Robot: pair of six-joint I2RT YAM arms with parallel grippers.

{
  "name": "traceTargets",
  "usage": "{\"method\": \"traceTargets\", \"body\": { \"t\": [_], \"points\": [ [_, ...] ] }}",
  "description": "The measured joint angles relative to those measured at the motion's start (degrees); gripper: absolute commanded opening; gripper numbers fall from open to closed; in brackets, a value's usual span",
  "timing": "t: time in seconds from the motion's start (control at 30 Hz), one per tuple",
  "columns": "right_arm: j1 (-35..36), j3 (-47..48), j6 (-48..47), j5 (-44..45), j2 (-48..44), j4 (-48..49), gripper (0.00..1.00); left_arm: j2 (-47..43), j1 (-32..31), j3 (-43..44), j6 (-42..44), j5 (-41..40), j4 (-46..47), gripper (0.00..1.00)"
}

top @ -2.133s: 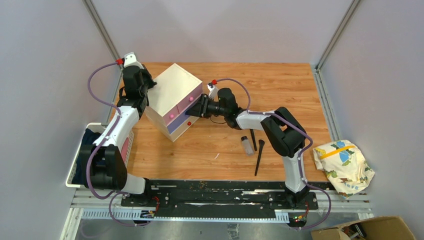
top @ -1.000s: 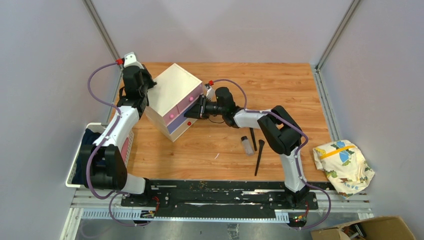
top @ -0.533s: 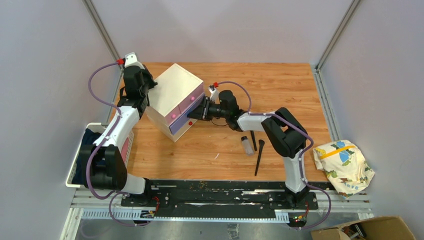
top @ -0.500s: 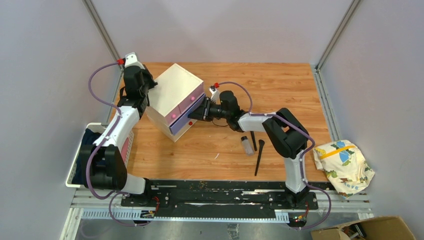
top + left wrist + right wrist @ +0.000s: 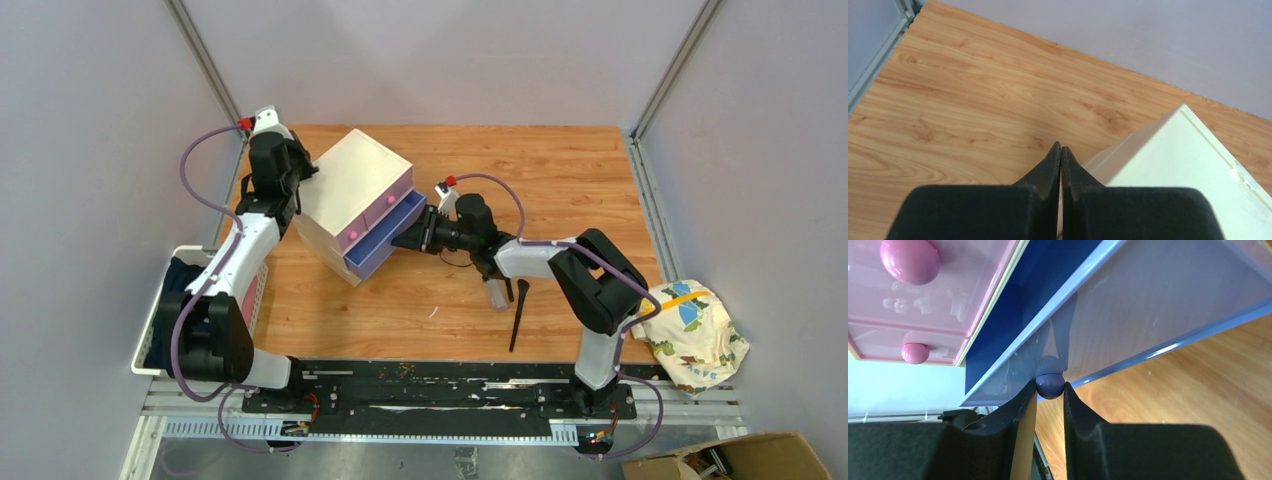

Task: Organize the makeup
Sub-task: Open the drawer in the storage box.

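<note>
**Purple drawer (image 5: 380,250) drawn out, right tool (image 5: 405,240) on its knob**

Nearest you on the tabletop (image 5: 400,310) lies a black-handled brush (image 5: 517,318). Its long axis runs near to far with only a slight lean. Just beyond its far end, a little to the left, a small clear bottle (image 5: 494,293) lies against the underside of the right forearm. Both are loose on the wood, and nothing grips them.

Farther in, the right wrist view shows the right tool's fingers (image 5: 1020,412) narrowed onto the small purple knob (image 5: 1050,385), pinching it from both sides. The purple drawer stands well out of the cream drawer box (image 5: 355,180) with its inside open to above. The pink drawers (image 5: 923,305) over it sit flush.

Farthest off, the left tool (image 5: 1060,150) has its fingers pressed together on nothing. Its tips are at the rear corner of the box, and you cannot tell whether they actually bear on it.

Your next move turns on one thing: the makeup lies to the near right of the open drawer, on the side it opens toward. The right arm is much the nearer, since the left sits behind the box, well apart. You would probably let go of the knob and draw the right tool back toward you. Then set it across the brush's long axis before closing.
</note>
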Motion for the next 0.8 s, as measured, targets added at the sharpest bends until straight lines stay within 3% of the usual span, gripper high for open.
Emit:
{"method": "traceTargets", "body": {
  "t": [0.2,0.43,0.8],
  "points": [
    [-0.4,-6.8,-1.9,0.6,-7.1,-2.6,0.0,-0.3,-0.3,-0.2,0.0,0.5,-3.3,0.0],
    [-0.4,-7.0,-4.1,0.2,-9.0,-6.5,0.02,-0.3,-0.7,-0.3,0.0,0.5,-4.3,0.0],
    [0.1,-5.8,-6.7,-0.9,-10.6,-12.8,0.45,-0.6,-0.9,-0.3,0.0,0.2,-5.1,0.0]
  ]
}}
